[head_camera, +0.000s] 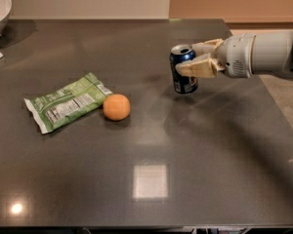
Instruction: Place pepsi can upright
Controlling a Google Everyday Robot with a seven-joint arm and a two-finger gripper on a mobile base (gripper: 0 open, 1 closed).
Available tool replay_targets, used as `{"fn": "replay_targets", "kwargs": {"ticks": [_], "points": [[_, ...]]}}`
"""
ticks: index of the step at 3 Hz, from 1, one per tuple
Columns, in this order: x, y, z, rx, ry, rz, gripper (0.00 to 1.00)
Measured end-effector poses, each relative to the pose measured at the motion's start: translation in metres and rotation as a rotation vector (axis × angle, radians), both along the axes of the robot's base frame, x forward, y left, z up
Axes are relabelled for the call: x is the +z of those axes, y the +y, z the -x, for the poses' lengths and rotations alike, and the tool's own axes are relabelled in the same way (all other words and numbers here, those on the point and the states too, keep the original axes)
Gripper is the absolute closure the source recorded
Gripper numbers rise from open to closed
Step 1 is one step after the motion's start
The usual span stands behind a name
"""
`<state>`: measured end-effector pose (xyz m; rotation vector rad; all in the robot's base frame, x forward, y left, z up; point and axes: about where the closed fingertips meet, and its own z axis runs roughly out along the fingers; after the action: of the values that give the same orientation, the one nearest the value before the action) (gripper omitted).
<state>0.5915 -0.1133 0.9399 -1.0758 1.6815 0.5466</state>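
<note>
Blue pepsi can (184, 83) held upright, long axis vertical, about 1 o'clock from table (88, 179) centre; gripper (186, 59) clamping its upper half from 3 o'clock side, base looking slightly off the table, guessing.
</note>
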Motion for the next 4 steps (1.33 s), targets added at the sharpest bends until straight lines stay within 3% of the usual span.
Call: {"fn": "replay_targets", "kwargs": {"ticks": [2,4], "points": [[-0.013,-0.002,0.011,0.057,-0.092,-0.121,1.00],[-0.022,-0.005,0.011,0.063,-0.088,-0.209,0.58]]}}
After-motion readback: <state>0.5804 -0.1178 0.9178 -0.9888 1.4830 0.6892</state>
